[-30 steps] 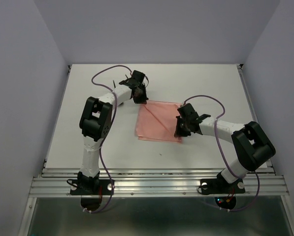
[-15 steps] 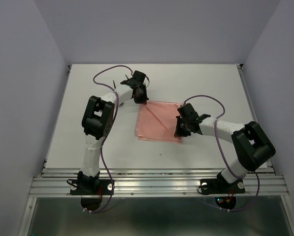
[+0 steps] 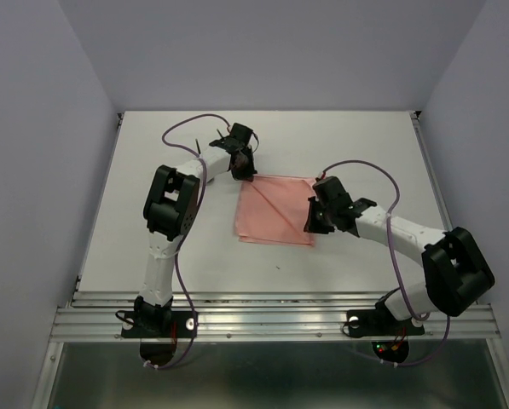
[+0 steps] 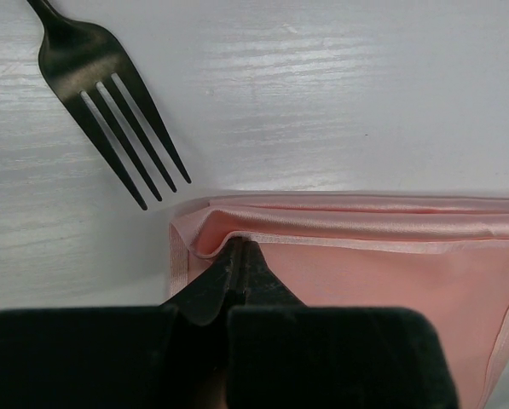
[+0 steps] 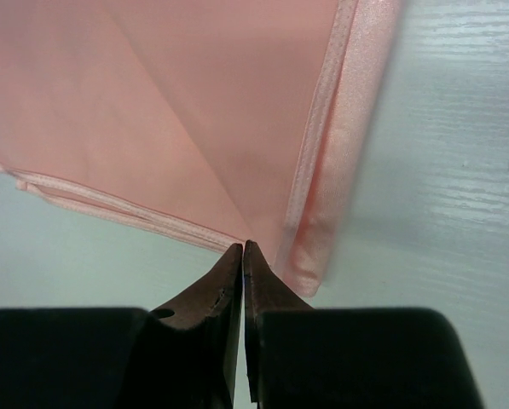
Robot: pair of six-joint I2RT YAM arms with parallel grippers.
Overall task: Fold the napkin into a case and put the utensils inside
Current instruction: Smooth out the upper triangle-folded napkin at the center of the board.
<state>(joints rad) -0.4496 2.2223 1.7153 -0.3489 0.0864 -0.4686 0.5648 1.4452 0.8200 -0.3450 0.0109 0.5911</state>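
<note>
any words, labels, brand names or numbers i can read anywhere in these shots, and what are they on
None: no readable text in any view.
The napkin is plain pink, with no tag or print showing.
The fork is plain black, with no stamp visible.
The table, left arm and right arm carry no legible label from the top view.

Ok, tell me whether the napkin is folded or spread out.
Folded: the napkin lies flat with a diagonal crease, and both wrist views show stacked layers at its corners.
</note>
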